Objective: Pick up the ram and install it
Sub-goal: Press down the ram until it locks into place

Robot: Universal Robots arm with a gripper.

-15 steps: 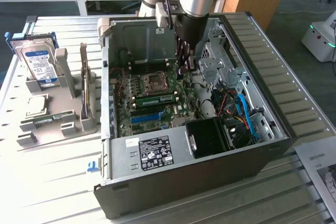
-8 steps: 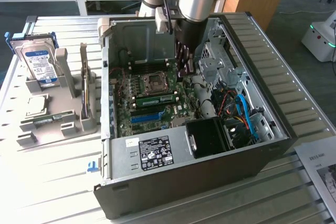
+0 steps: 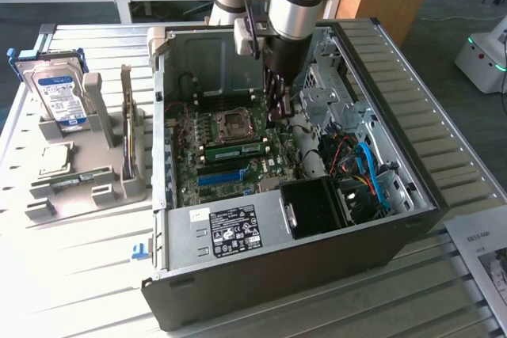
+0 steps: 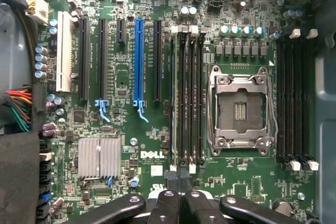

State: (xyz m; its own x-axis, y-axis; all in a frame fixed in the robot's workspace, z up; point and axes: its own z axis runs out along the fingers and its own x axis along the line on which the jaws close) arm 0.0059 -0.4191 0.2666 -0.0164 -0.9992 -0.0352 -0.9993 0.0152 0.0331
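Observation:
The ram [image 3: 234,150] is a narrow green stick with a white label. It stands on edge in a memory slot of the motherboard [image 3: 238,168], just below the CPU socket [image 3: 235,122] in the exterior view. My gripper [image 3: 274,114] hangs inside the open computer case, at the ram's end toward the exterior view's right and slightly above it. Its dark fingers are shut, with nothing visible between them. In the wrist view the shut gripper [image 4: 178,179] sits over one end of the black memory slots [image 4: 188,98], beside the CPU socket [image 4: 240,109].
On the exterior view's left, a grey holder [image 3: 95,187] carries a blue-labelled hard drive [image 3: 62,93], an upright stick [image 3: 127,128] and a flat green stick [image 3: 75,180]. Case walls [image 3: 396,116], drive cages and blue cables [image 3: 368,168] crowd the gripper.

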